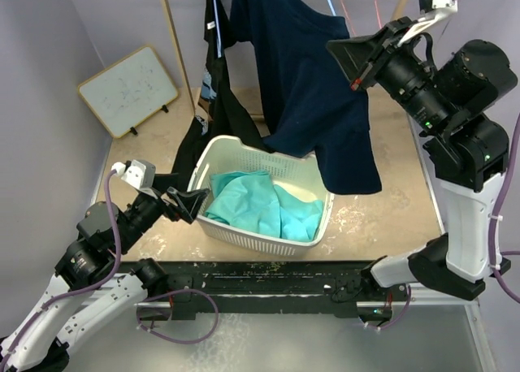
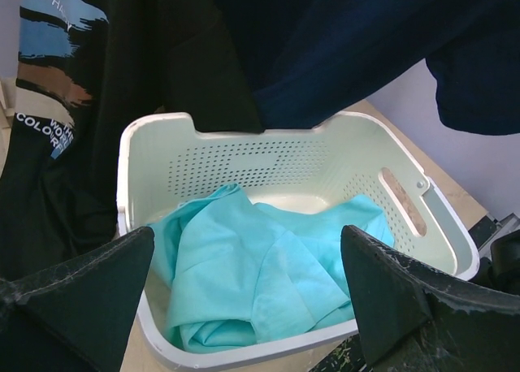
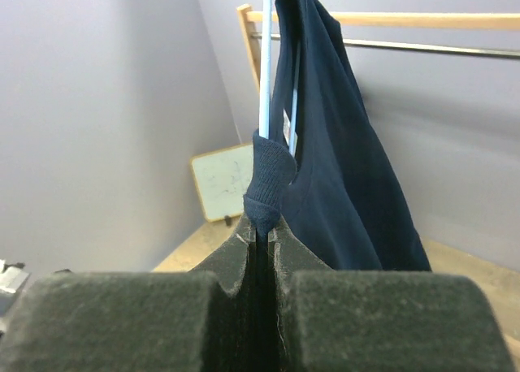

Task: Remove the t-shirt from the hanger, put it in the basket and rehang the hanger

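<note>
Pinching the ribbed collar (image 3: 264, 181) of the navy t-shirt (image 1: 305, 88), the right gripper (image 1: 348, 62) has its fingers pressed together on that fabric just below the light blue hanger (image 3: 266, 71). The step in hand looks like peeling the neckline off one hanger shoulder. Next, I judge, the collar needs drawing sideways and down past the hanger's end without tugging the hanger off the wooden rail (image 3: 422, 19). The shirt hangs toward 12 o'clock of the table, dark and limp, its hem drooping by the 2 o'clock corner of the white basket (image 1: 236, 141). The left gripper (image 1: 188, 203) hovers spread wide and empty at the basket's 8 o'clock.
</note>
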Tool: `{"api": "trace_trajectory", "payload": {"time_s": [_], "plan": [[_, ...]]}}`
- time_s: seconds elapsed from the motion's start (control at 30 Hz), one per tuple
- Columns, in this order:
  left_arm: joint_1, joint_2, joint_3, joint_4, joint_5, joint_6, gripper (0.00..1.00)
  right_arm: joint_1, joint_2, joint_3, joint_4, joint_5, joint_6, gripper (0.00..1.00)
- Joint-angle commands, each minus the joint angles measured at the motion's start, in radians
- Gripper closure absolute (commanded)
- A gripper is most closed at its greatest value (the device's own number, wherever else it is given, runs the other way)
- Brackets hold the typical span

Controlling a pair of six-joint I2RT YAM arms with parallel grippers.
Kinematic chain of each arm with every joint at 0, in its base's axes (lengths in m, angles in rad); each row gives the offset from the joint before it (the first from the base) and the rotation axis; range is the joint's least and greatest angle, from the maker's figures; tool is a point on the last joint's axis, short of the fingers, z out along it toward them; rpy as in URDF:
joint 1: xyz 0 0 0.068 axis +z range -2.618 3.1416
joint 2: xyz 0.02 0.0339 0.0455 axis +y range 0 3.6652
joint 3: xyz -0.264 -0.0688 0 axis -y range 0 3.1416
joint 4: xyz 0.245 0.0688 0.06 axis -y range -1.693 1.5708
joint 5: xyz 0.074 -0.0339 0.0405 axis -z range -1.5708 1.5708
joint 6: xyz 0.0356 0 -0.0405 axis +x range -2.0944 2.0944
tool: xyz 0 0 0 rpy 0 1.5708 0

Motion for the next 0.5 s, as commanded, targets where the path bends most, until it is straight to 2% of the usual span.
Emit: {"api": "trace_trajectory", "payload": {"time_s": [0.0, 0.17, 0.33, 0.47], "plan": [[0.008, 0.006, -0.003, 0.063, 0.021, 0.016, 0.01, -0.001, -0.033, 0.122, 0.231, -0.093, -0.007, 1.00], [0.011, 0.005, -0.004, 0.065, 0.026, 0.017, 0.01, -0.001, -0.037, 0.205, 0.254, -0.134, -0.007, 1.00], [0.017, 0.004, -0.006, 0.069, 0.034, 0.017, 0.01, -0.001, -0.133, 0.130, 0.379, -0.142, 0.001, 1.00], [0.022, 0.007, -0.007, 0.072, 0.042, 0.017, 0.01, -0.001, -0.177, 0.145, 0.413, -0.128, 0.005, 1.00]]}}
